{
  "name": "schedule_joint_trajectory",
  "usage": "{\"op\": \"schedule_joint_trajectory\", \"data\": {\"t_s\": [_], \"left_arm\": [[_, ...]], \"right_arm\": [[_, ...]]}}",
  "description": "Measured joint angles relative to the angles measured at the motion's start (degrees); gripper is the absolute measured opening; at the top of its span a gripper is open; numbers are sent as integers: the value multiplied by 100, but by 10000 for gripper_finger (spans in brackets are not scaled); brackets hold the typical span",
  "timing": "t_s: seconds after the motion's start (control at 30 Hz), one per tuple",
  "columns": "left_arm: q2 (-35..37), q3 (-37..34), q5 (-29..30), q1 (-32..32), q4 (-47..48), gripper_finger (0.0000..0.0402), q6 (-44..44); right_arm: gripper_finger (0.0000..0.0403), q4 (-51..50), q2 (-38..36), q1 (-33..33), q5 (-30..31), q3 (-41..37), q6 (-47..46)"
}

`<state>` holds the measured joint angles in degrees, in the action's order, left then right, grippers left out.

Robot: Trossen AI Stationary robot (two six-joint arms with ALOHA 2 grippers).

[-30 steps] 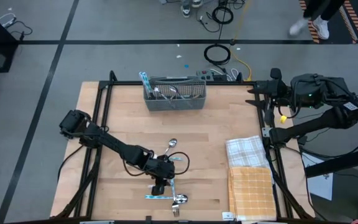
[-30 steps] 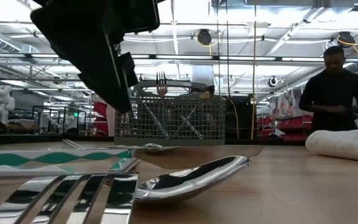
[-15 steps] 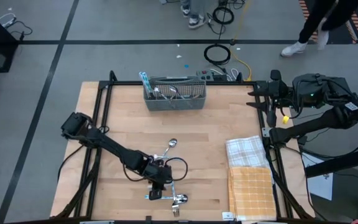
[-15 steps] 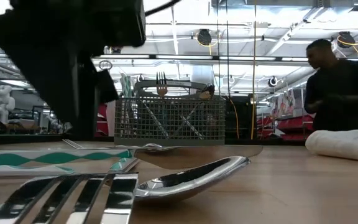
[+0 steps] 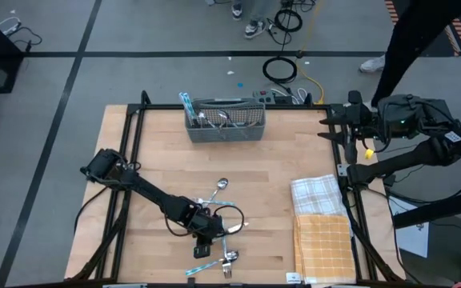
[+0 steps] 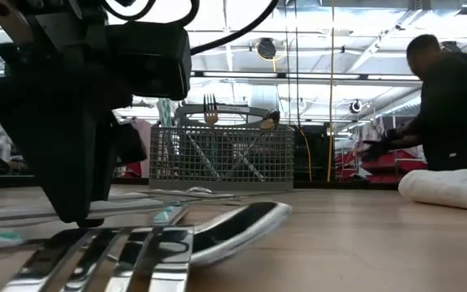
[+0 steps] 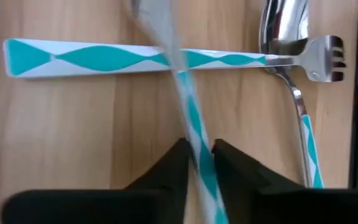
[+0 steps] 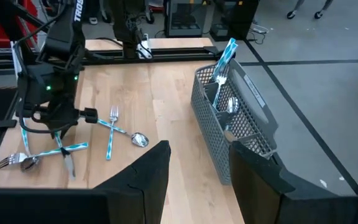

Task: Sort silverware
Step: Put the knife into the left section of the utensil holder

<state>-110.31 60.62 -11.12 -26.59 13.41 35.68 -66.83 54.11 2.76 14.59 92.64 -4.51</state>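
Observation:
Several pieces of silverware with blue-and-white handles lie near the table's near edge. Among them, a fork [image 7: 135, 59] lies flat beside a spoon [image 7: 284, 25], and more pieces [image 5: 217, 192] lie a little farther in. My left gripper [image 5: 208, 240] stands low over this pile, shut on one blue-handled piece [image 7: 188, 106] whose metal end is blurred. The grey mesh basket [image 5: 224, 120] sits at the far edge with several pieces upright in it. My right gripper [image 8: 194, 168] waits open at the table's far right corner. My left gripper pinches the blue-and-white handle [image 7: 199, 158] between its two fingers, which come from above, pointing down, one on each side of the handle. The piece runs on past the fingers and crosses over the flat fork's handle [image 7: 166, 57]. Whether it is lifted clear does not show.
A white checked towel [image 5: 317, 194] and an orange cloth [image 5: 322, 244] lie along the table's right side. Bare wood lies between the pile and the basket. Cables lie on the floor past the far edge. A person [image 6: 448, 105] stands beyond the table on the right.
My left gripper has come down from above the pile to the table top, close over the silverware. The blue-handled spoon at the near edge has turned from lying level across the table to slanting, and has slid a little toward the near edge.

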Motion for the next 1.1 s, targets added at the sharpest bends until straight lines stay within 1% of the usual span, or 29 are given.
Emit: {"op": "schedule_joint_trajectory", "data": {"t_s": [0.1,0.13,0.37,0.57,0.7,0.77,0.87,0.97,1.0,1.1], "left_arm": [[-25,0,24,4,18,31,16],[-25,0,41,10,20,24,43],[138,-8,13,162,198,24,535],[647,-46,671,296,946,24,904],[1079,210,947,397,1558,24,1042],[1284,332,1037,478,1644,24,1184],[1729,374,1368,623,1367,24,1666],[2262,346,2069,787,602,24,2069],[2455,324,2325,852,313,24,2090],[3019,176,3046,1075,-1216,24,2097]], "right_arm": [[155,-30,-35,0,0,0,-50],[155,-44,-58,0,0,0,-77],[155,-132,-155,0,3,0,-142],[155,-216,-201,2,4,0,-192],[155,-254,-223,0,4,0,-192],[155,-254,-227,0,7,0,-192],[155,-254,-232,0,7,0,-192],[155,-259,-247,1,8,0,-192],[155,-262,-248,2,8,0,-192],[155,-280,-273,2,8,0,-192]]}}
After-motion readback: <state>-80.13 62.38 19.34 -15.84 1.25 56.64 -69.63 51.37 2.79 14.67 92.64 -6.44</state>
